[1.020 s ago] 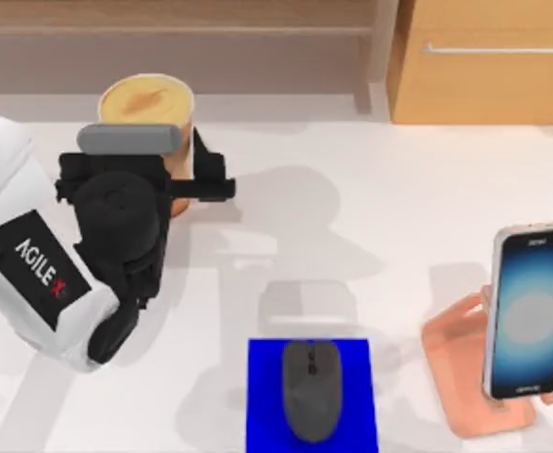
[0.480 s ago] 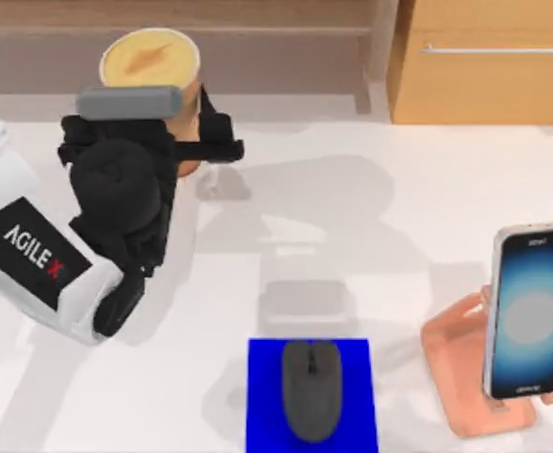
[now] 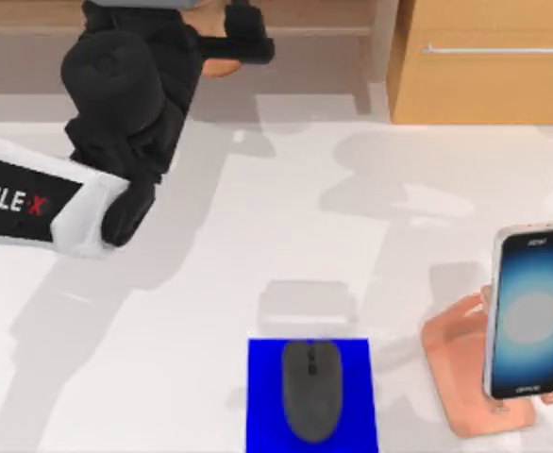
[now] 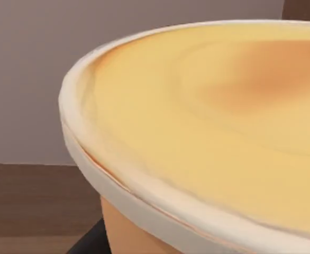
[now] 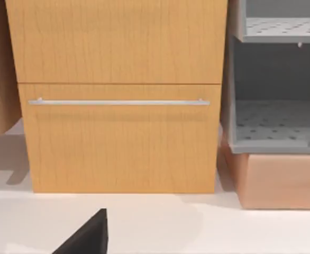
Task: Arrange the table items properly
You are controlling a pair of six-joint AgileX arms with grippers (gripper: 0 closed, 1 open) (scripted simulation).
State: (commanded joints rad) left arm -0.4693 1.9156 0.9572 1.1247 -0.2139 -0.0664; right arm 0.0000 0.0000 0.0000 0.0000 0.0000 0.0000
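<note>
left gripper [image 3: 222, 42] at the top view's upper edge, left of centre, jaws apparently clenched on the orange cup [image 4: 208, 137], though little of the cup is visible from above; raised so it can travel without dragging on the desk [image 3: 258, 217]. mouse [image 3: 311, 389] lies centred on the blue pad [image 3: 262, 396]; smartphone [image 3: 529, 311] leans on the pink stand [image 3: 456, 363], screen facing up for reading. right arm parked facing a wooden cabinet [image 5: 118, 95].

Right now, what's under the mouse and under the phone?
The mouse lies on the blue pad; the phone leans on the pink stand. Pad beneath the mouse is covered.
</note>
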